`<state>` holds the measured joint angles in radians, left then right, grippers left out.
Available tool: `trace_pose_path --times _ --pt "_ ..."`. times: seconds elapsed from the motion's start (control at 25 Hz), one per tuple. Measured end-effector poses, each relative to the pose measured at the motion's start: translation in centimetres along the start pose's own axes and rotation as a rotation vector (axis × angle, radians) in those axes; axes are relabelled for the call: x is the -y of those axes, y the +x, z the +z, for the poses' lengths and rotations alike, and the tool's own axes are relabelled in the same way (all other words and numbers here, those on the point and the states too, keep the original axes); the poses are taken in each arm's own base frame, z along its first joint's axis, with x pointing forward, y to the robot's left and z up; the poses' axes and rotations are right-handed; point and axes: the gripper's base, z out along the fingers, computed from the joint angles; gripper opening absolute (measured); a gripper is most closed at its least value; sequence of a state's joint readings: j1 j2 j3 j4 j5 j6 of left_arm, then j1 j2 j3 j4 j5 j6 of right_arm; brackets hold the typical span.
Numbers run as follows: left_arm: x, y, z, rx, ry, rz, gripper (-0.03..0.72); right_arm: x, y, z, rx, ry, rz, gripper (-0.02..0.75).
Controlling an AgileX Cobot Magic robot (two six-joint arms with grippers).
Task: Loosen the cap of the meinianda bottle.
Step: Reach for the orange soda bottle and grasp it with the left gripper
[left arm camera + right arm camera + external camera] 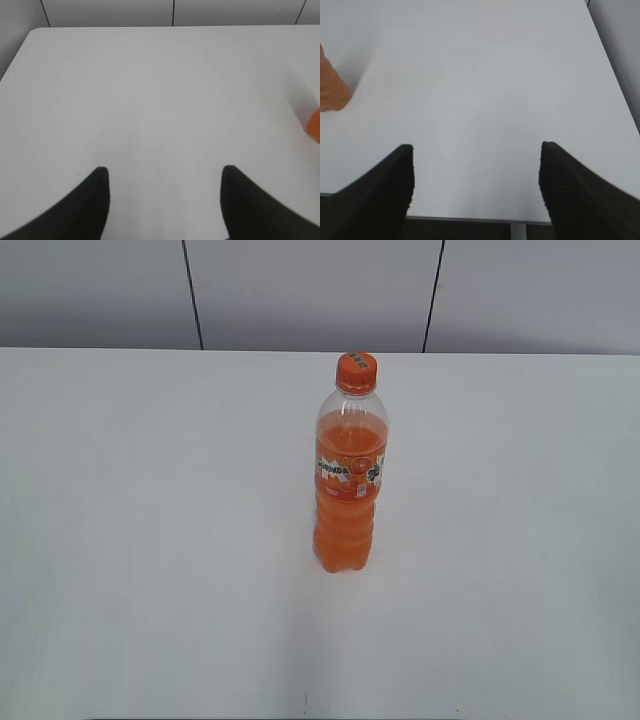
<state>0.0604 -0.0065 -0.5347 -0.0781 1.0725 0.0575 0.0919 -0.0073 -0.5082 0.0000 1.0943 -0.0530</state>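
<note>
The cap [356, 371] sits screwed on top of the bottle [348, 475], which stands upright near the middle of the white table [150, 540], part-filled with orange drink and touched by neither arm. The left gripper [165, 172] hangs over bare tabletop with its jaws apart and empty, only an orange edge of the bottle showing at the right border of its view. The right gripper [476, 147] hangs above the table's near edge, jaws wide apart and empty, the bottle's base at the far left of its view.

I see a plain white table [150, 540] with only the meinianda bottle [348, 490] standing upright on it, slightly right of centre.
</note>
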Motion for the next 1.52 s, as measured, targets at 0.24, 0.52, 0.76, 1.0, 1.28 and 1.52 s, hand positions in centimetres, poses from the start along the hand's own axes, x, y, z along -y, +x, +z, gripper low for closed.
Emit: trace_pose_path --times 0.24,0.52,0.76,1.0,1.28,1.52 --pt "0.0 0.0 0.0 0.000 0.000 0.000 0.436 0.0 0.0 0.0 0.000 0.000 0.000 0.584" --pt "0.0 0.0 0.0 0.000 0.000 0.000 0.436 0.0 0.0 0.0 0.000 0.000 0.000 0.584" --pt "0.0 0.0 0.0 0.000 0.000 0.000 0.436 0.0 0.0 0.0 0.000 0.000 0.000 0.584" --pt "0.0 0.0 0.0 0.000 0.000 0.000 0.436 0.0 0.0 0.0 0.000 0.000 0.000 0.584" --pt "0.0 0.0 0.0 0.001 -0.003 0.001 0.436 0.0 0.0 0.0 0.000 0.000 0.000 0.584" --pt "-0.1 -1.1 -0.4 0.102 -0.009 0.003 0.436 0.0 0.0 0.0 0.000 0.000 0.000 0.584"
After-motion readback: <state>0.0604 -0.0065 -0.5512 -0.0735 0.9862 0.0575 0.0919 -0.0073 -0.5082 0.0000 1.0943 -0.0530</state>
